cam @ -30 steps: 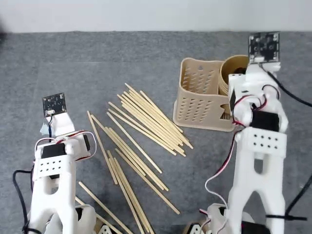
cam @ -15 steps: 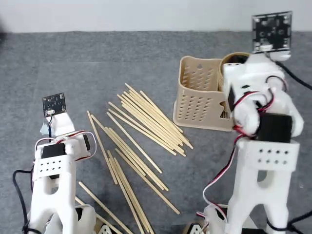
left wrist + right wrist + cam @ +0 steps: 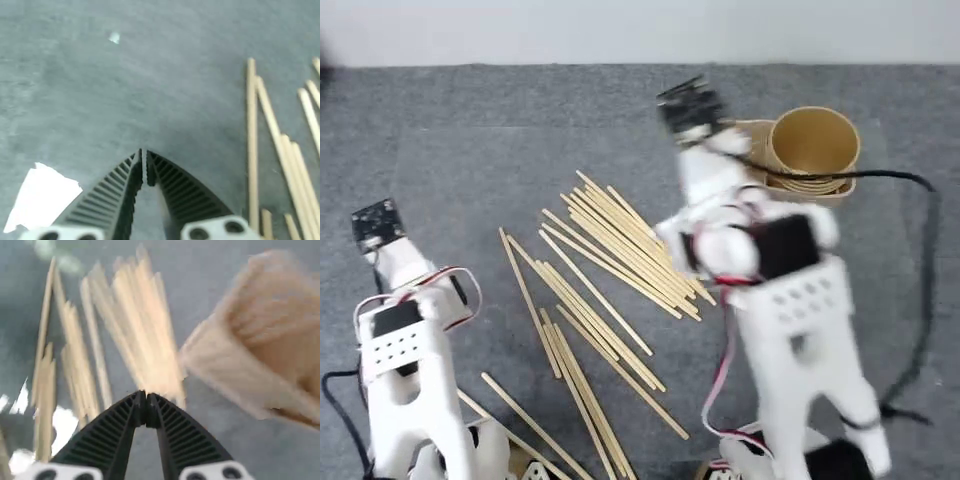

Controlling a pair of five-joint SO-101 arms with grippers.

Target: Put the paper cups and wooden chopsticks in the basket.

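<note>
Both grippers have their fingers pressed together and hold nothing. Seen from its own wrist camera, the left gripper (image 3: 144, 156) hangs over bare grey table (image 3: 100, 75), with a few of the wooden chopsticks (image 3: 252, 150) lying off to one side of it, apart from the fingertips. The right gripper (image 3: 145, 399) is seen in its wrist view above the spread of chopsticks (image 3: 135, 325), with the pale basket (image 3: 250, 350) near them; that view is too blurred to tell whether the tips touch any stick. From above, the chopsticks (image 3: 610, 270) lie loose on the table (image 3: 470, 150) in a slanting heap between the two arms, some stacked, some crossing. The right arm stands at the heap's right side and covers most of the basket (image 3: 756, 135). The paper cups (image 3: 812, 145) are nested in a stack next to that bit of rim, open mouth up; how they sit in the basket is hidden by the arm.
</note>
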